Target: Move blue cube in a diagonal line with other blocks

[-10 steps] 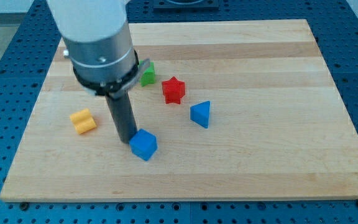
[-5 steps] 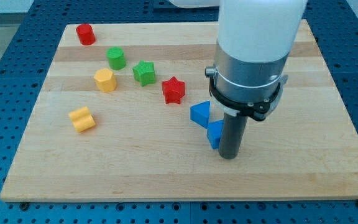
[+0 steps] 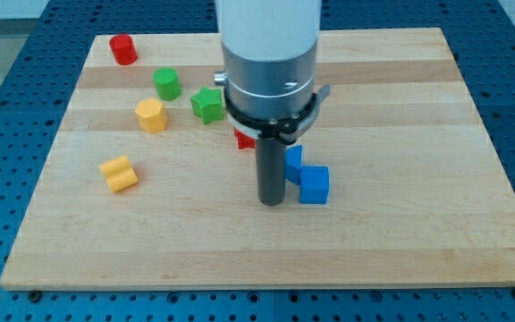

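Note:
The blue cube (image 3: 314, 185) lies right of the board's middle, touching the lower right of a blue triangular block (image 3: 293, 162) that the rod partly hides. My tip (image 3: 271, 202) rests on the board just left of the blue cube, a small gap away. A red star (image 3: 243, 139) is mostly hidden behind the arm. A green star (image 3: 206, 105) lies up and left of it.
A red cylinder (image 3: 122, 48) sits at the top left corner. A green cylinder (image 3: 167, 84), a yellow hexagonal block (image 3: 150, 115) and a yellow notched block (image 3: 119, 173) lie on the left part of the wooden board (image 3: 436, 134).
The blue cube has gone from the lower middle to the right, against the blue triangle. My tip moved from the cube's right side round to its left side.

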